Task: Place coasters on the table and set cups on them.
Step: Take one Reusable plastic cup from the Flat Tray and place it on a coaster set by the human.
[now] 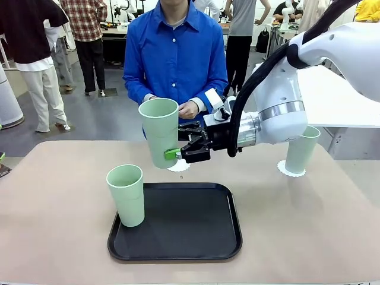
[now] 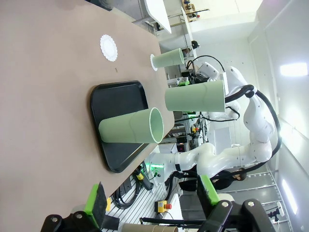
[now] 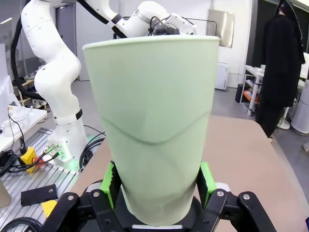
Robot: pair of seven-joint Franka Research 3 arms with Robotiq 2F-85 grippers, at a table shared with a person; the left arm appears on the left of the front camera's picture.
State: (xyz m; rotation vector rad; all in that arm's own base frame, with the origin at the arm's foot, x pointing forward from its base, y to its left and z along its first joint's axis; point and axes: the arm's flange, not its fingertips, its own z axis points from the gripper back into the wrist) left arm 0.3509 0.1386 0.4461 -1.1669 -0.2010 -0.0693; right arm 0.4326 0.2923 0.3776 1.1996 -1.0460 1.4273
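Mint-green first cup (image 1: 301,148) stands on its coaster (image 1: 291,171). The right gripper (image 1: 175,153) clamps the second cup (image 1: 159,127) above another coaster (image 1: 178,165). The third cup (image 1: 126,193) waits on the tray (image 1: 196,231). The left gripper (image 2: 152,195) is spread wide, empty.

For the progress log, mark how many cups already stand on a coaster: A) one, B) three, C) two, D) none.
A: just the far-right cup stands on a coaster; the second cup stands on the black tray, and the right gripper holds the third cup in the air.
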